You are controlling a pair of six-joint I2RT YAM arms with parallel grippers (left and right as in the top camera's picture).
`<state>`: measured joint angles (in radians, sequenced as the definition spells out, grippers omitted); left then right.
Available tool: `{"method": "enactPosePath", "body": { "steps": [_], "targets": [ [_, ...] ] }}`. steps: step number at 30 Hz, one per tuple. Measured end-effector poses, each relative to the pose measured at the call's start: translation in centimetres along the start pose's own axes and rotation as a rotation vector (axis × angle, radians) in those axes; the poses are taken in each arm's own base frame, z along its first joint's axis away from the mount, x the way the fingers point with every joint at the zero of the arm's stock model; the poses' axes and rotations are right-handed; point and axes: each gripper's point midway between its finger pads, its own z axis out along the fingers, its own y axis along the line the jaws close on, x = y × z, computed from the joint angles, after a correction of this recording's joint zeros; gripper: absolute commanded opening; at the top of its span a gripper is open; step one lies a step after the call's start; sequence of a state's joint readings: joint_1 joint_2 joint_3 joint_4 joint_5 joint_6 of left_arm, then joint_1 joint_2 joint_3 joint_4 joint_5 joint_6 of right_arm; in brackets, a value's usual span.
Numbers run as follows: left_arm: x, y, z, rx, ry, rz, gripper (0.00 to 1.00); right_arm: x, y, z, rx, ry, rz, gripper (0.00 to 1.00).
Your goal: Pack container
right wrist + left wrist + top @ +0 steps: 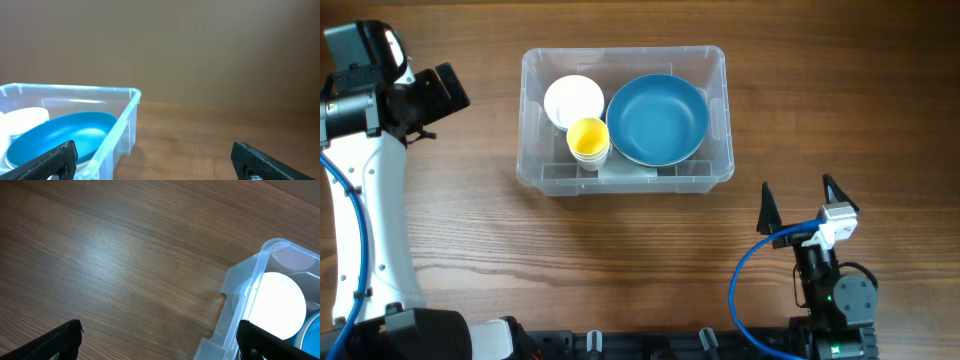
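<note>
A brown wooden desk [620, 260] is filling the overhead view. A clear plastic container [620, 182] is sitting on it, toward the far side and near the middle. Inside it, a blue bowl [658, 120] is taking up the right half, tilting slightly as it leans toward the right wall.

The right claw [802, 208] is hovering over the near right part of the desk, well apart from the container. Its two black fingers are spreading wide and are gripping nothing. The left claw [160, 340] is hanging over the far left of the desk, just beside the container's left wall. Its fingers are also spreading wide and are holding nothing.

A white dish [573, 100] is lying in the container's left half. A small yellow cup [588, 138] is standing just in front of it, beside the blue bowl.
</note>
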<state>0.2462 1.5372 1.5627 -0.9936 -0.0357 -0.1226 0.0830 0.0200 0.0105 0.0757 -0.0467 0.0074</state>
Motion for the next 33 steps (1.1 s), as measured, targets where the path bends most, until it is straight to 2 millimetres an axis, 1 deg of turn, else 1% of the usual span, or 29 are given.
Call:
{"method": "enactPosePath", "body": {
  "steps": [2, 6, 10, 33],
  "targets": [
    [0.0, 0.0, 0.0, 0.000, 0.000, 0.000, 1.00, 0.8, -0.2, 0.0, 0.012, 0.030, 0.008, 1.00],
    [0.0, 0.0, 0.0, 0.000, 0.000, 0.000, 1.00, 1.8, -0.8, -0.1, 0.041, 0.071, 0.022, 1.00],
    [0.0, 0.0, 0.0, 0.000, 0.000, 0.000, 1.00, 1.8, -1.3, -0.1, 0.063, 0.072, 0.027, 1.00],
    [0.0, 0.0, 0.0, 0.000, 0.000, 0.000, 1.00, 1.8, -1.4, -0.1, 0.064, 0.072, 0.028, 1.00]
  ]
}}
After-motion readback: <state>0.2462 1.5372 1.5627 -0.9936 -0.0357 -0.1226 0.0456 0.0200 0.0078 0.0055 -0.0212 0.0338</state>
